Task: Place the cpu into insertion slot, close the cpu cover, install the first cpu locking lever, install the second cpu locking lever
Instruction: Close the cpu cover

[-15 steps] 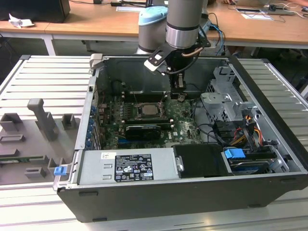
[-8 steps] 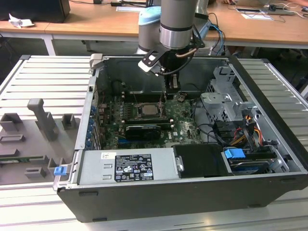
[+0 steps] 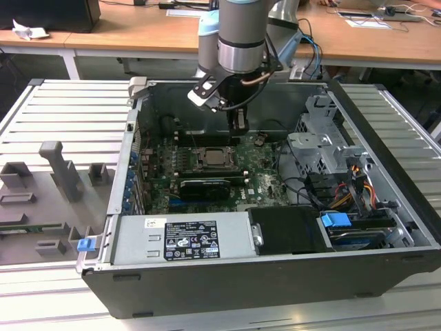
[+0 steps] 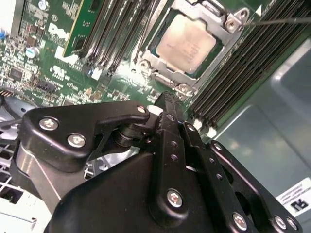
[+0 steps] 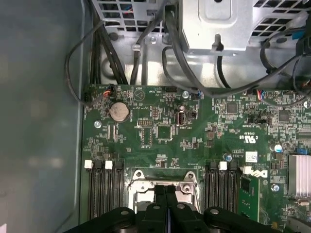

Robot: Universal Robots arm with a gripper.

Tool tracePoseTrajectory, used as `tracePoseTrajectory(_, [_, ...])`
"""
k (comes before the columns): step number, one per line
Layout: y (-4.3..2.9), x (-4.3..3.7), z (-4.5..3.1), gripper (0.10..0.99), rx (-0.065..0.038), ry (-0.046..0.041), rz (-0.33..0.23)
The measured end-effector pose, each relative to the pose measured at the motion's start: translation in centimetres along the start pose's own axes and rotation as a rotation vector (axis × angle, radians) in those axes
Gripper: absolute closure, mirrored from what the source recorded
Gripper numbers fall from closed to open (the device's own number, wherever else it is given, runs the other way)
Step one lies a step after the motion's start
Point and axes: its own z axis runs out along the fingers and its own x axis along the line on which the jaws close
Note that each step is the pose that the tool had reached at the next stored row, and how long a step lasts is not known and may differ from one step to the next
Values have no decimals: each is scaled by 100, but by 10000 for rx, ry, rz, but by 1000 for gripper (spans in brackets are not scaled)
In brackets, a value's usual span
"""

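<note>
Closest in, the gripper (image 4: 167, 103) has its fingers pressed together and pinching nothing, likely to serve as one pushing tip just beside the cpu cover (image 4: 163, 68). That cover lies down over the cpu (image 4: 187, 42), seated in the insertion slot (image 3: 213, 157) between the motherboard's (image 5: 160, 145) memory slots (image 4: 233, 68).

cpu (image 4: 187, 42): pale metal face, matt | cpu cover (image 4: 167, 73): silver-grey metal, dull sheen | gripper (image 4: 167, 102): matt black, shiny screw heads | circuit board (image 5: 165, 145): green, slightly glossy | case wall (image 5: 39, 121): smooth grey metal
</note>
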Motion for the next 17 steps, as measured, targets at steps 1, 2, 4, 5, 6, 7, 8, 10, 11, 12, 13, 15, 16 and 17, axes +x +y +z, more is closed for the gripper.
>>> tracePoseTrajectory(1, [-18,0,9,980,0,0,-15])
tracePoseTrajectory(2, [-33,1,16,980,0,1,-26])
tracePoseTrajectory(4, [-72,1,27,980,1,2,-51])
tracePoseTrajectory(5, [-96,2,36,980,2,4,-64])
tracePoseTrajectory(6, [-102,2,54,980,9,5,-69])
tracePoseTrajectory(7, [-106,2,72,980,10,4,-80])
tracePoseTrajectory(8, [-109,1,112,980,10,8,-103])
tracePoseTrajectory(10, [-114,-5,151,980,8,36,-119])
tracePoseTrajectory(11, [-120,-6,165,980,7,50,-130])
tracePoseTrajectory(12, [-138,-8,178,980,6,65,-142])
tracePoseTrajectory(13, [-166,-9,187,980,6,74,-152])
tracePoseTrajectory(15, [-224,-7,196,980,5,98,-174])
tracePoseTrajectory(16, [-226,-8,199,980,7,106,-174])
tracePoseTrajectory(17, [-227,-10,206,980,2,119,-173])
